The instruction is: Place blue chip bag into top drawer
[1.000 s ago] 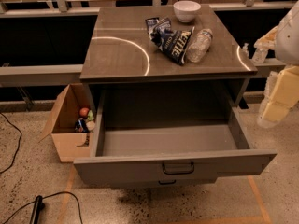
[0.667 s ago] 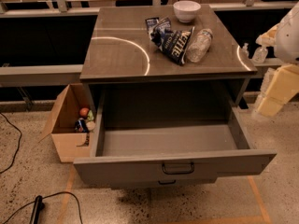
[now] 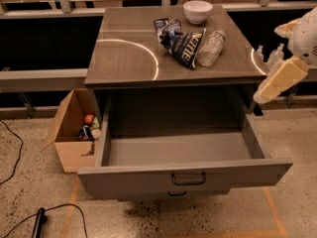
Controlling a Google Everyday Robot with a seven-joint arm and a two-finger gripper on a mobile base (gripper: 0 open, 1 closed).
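Speckled flooring is seen around a grey cabinet whose top drawer [image 3: 129,175] is pulled out. On the cabinet top [image 3: 124,58] the blue chip bag [image 3: 184,46] is laid flat, touching a water bottle [image 3: 210,47] on one side, near a white bowl [image 3: 197,11]. The bag is judged light, crinkly, slippery and easily crushed; a crimped end seam is best pinched. The gripper [image 3: 273,85] is held off the cabinet's right side, well apart from the bag and angled downward. It is spread fully open.
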